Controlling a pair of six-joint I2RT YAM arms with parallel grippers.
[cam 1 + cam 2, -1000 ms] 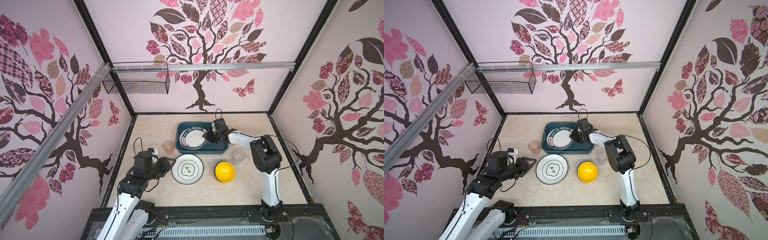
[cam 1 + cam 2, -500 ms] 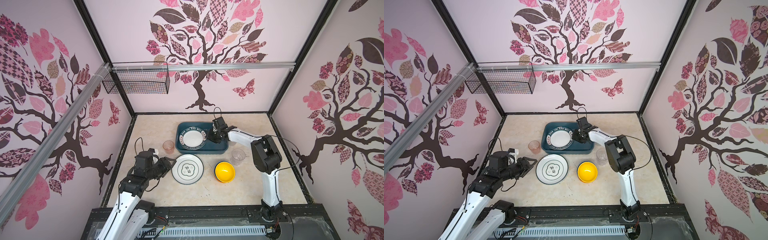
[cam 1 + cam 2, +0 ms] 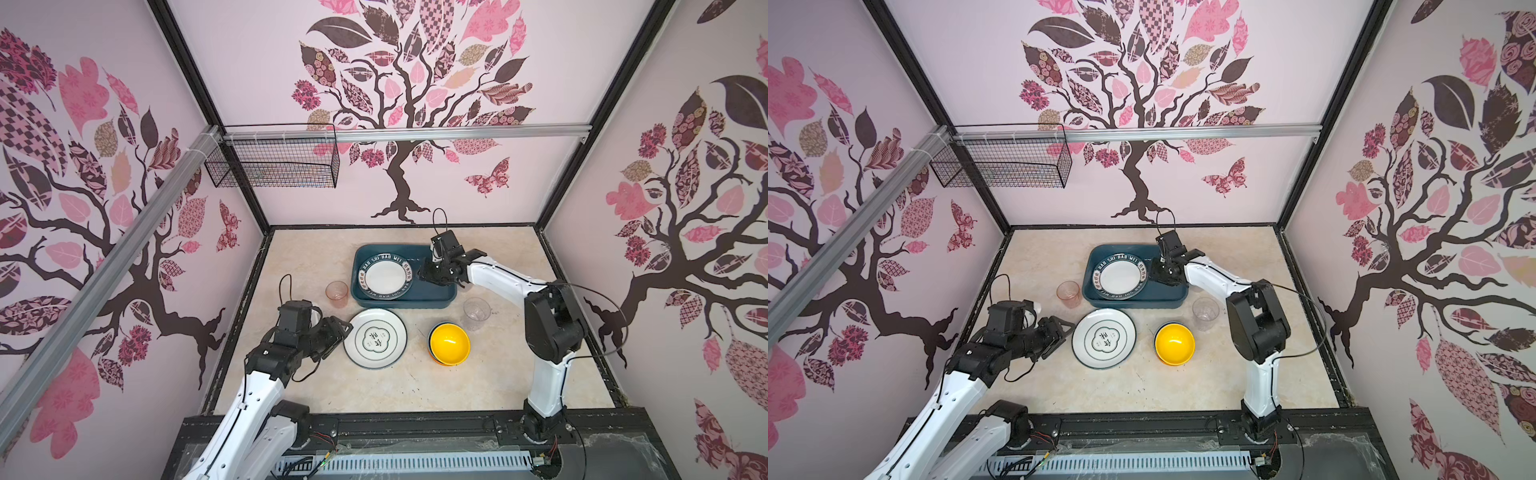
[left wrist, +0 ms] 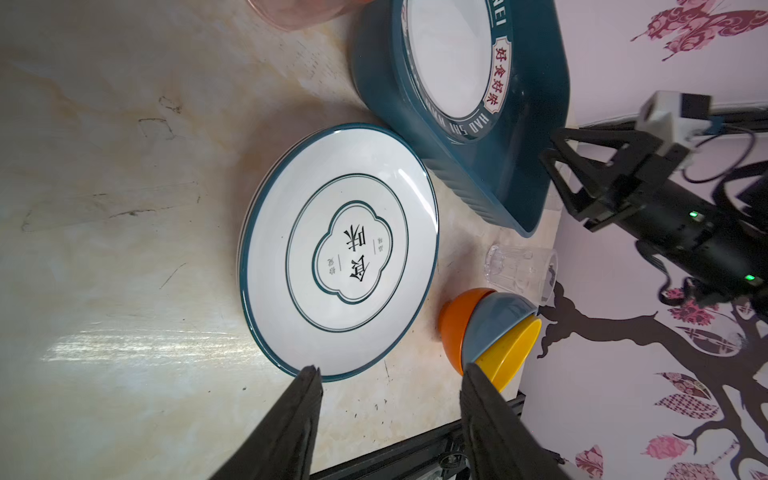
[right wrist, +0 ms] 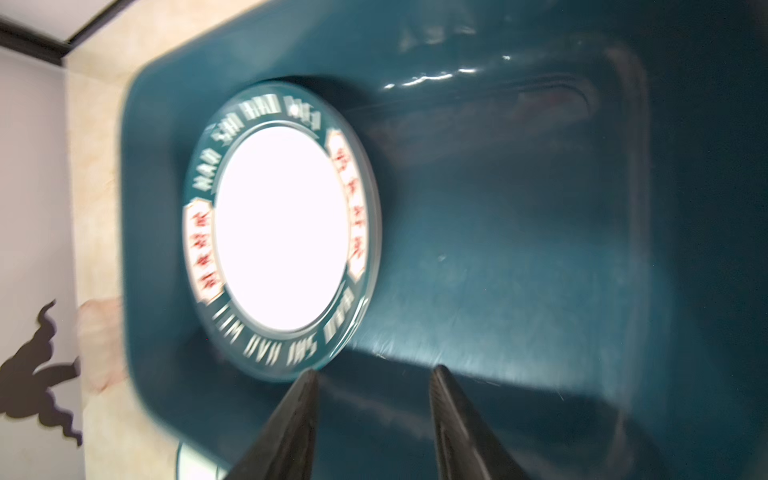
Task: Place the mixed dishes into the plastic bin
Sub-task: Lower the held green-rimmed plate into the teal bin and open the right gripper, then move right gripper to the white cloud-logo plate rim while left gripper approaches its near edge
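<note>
Teal-rimmed round white plate (image 5: 282, 228) flat in dark teal plastic bin (image 5: 540, 249) before right pincer (image 5: 374, 370), parted and empty like left pincer (image 4: 390, 369).

"HAO SHI HAO WEI" on plate (image 3: 384, 276)

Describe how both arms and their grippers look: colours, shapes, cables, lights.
Both arms have glossy white links, left arm and right arm, joined by bulky black joints. The left gripper and right gripper end in slim, tapering black fingers. Thin black cables loop from the wrists. In the left wrist view, small green lights glow on the right gripper's black body.
</note>
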